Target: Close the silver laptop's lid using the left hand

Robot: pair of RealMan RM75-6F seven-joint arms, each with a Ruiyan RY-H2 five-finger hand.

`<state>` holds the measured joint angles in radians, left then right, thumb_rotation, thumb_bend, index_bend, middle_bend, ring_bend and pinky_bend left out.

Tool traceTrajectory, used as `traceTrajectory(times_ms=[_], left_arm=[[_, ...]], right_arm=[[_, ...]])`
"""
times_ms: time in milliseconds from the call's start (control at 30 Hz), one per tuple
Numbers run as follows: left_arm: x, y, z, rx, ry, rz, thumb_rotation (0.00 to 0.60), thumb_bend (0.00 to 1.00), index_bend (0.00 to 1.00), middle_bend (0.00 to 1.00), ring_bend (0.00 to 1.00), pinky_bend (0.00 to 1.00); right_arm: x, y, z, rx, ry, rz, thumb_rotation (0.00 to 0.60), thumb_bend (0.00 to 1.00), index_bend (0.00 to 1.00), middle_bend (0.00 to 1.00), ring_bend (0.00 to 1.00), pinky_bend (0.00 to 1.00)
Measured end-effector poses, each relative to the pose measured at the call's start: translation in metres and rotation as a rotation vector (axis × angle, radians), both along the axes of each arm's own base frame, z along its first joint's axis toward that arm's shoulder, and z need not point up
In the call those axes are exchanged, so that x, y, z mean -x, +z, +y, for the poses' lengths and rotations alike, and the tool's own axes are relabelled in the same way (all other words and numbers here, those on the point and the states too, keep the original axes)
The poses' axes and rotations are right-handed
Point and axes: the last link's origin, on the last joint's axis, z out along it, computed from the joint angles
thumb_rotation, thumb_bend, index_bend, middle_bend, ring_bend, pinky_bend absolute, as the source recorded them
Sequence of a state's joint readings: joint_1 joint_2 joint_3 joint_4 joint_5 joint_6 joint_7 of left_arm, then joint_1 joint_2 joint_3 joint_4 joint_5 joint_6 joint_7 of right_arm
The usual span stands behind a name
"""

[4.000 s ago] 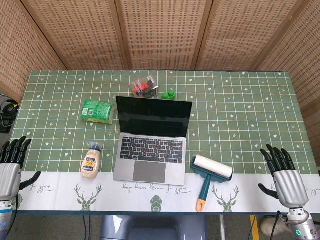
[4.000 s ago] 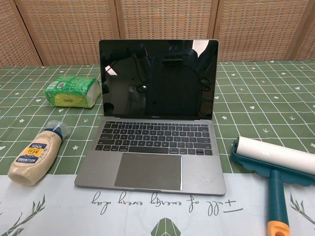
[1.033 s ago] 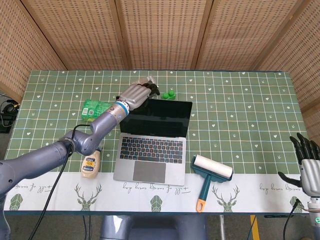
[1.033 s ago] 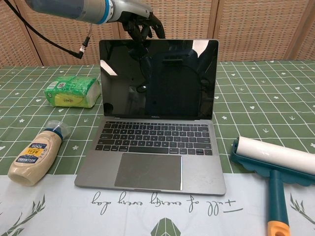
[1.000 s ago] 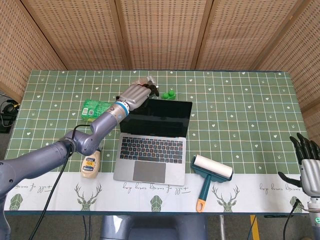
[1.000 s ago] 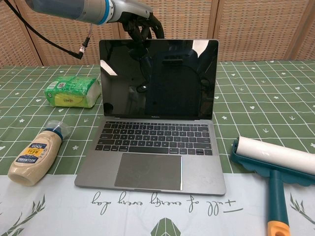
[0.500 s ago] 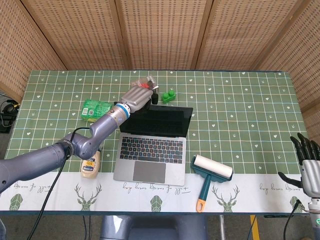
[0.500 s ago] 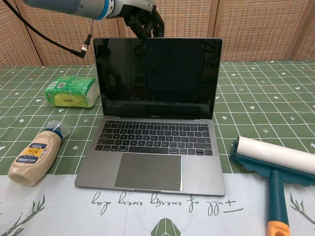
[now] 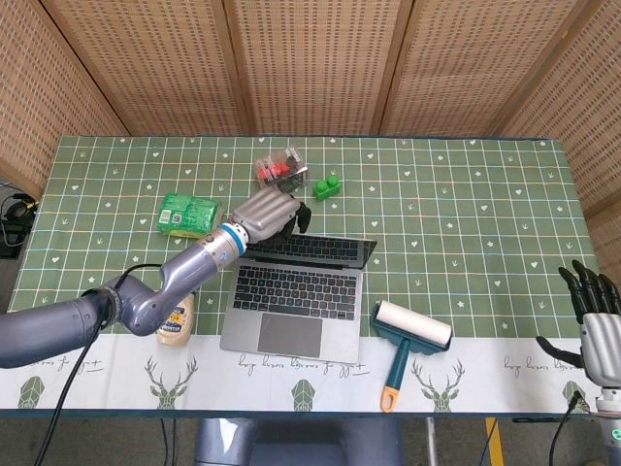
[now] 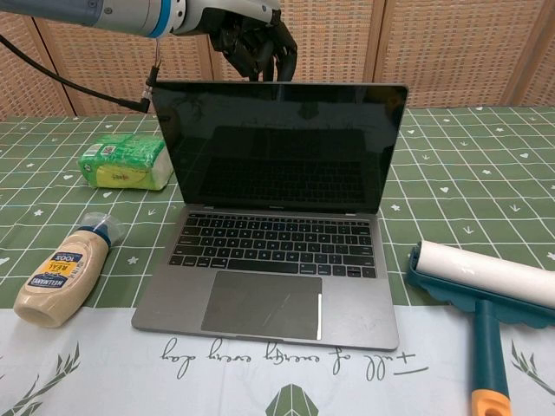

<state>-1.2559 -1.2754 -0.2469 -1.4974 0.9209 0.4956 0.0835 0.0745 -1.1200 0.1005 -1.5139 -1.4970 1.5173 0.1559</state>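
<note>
Desk (image 9: 466, 194) under green grid cloth. Silver laptop (image 9: 291, 311) at near centre, lid (image 10: 277, 147) tipped forward over keyboard, half open. Left hand (image 9: 264, 212) behind lid's far edge, fingers (image 10: 260, 43) curled over top edge, pressing it. Right hand (image 9: 594, 335) at near right corner, fingers apart, holding nothing. Lint roller (image 9: 408, 340) right of laptop; mayonnaise bottle (image 10: 61, 277) left.

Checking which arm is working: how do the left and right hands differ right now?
The left hand reaches out over the table and rests on the laptop lid's top edge; the right hand sits back past the table's near right corner, touching nothing, fingers apart and pointing level toward the table's far side. Both are grey with dark fingers.
</note>
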Motion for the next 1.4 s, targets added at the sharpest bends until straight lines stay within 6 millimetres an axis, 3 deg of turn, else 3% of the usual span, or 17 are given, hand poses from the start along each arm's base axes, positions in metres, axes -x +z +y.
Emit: traceTrajectory(times_ms=[433, 800, 1067, 1400], left_arm=[[0.021, -0.005, -0.05, 0.096, -0.052, 0.002, 0.6, 1.0, 0.48, 0.39, 0.34, 0.32], [0.049, -0.025, -0.088, 0.199, -0.071, 0.045, 0.6, 1.0, 0.48, 0.39, 0.34, 0.32], [0.065, -0.047, -0.104, 0.271, -0.049, 0.066, 0.6, 1.0, 0.48, 0.39, 0.34, 0.32], [0.085, -0.073, -0.111, 0.31, -0.021, 0.115, 0.6, 1.0, 0.47, 0.39, 0.34, 0.32]], right_arm=[[-0.007, -0.002, 0.005, -0.005, 0.031, 0.003, 0.6, 0.04, 0.0, 0.0, 0.0, 0.0], [-0.01, -0.001, 0.008, -0.008, 0.047, -0.002, 0.6, 0.04, 0.0, 0.0, 0.0, 0.0], [-0.007, -0.002, 0.007, -0.015, 0.031, -0.007, 0.6, 0.04, 0.0, 0.0, 0.0, 0.0], [-0.008, -0.002, 0.007, -0.017, 0.033, -0.004, 0.6, 0.04, 0.0, 0.0, 0.0, 0.0]])
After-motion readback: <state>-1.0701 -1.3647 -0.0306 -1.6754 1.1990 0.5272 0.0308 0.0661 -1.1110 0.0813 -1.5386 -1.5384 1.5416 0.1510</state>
